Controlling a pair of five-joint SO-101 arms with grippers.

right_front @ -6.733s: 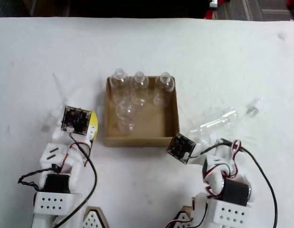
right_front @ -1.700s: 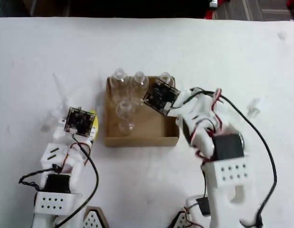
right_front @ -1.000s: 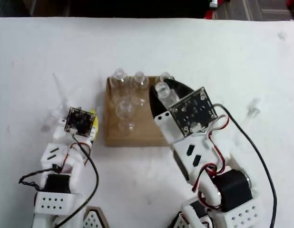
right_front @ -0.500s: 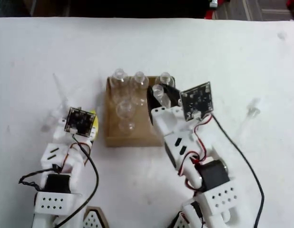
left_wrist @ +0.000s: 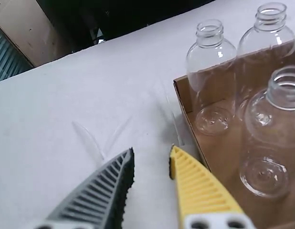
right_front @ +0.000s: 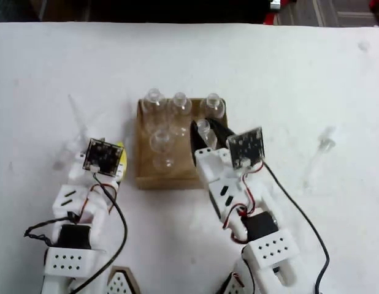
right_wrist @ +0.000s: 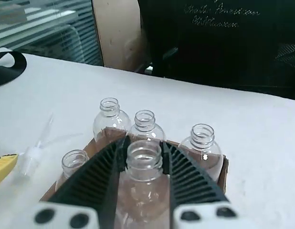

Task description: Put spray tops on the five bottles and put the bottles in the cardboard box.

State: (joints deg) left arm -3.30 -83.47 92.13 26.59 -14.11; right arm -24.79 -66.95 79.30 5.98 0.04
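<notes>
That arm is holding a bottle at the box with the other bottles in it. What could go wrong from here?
The right gripper holds the bottle close among the four bottles standing in the box, so lowering it may knock one over. None of the bottles has a spray top, and a spray top lies out on the table, so they may end up boxed unfinished.

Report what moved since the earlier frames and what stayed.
The right gripper took up the fifth bottle, which lay on the table right of the cardboard box, and swung it upright into the box, still clamped. The left gripper, four boxed bottles and spray tops stayed put.
</notes>
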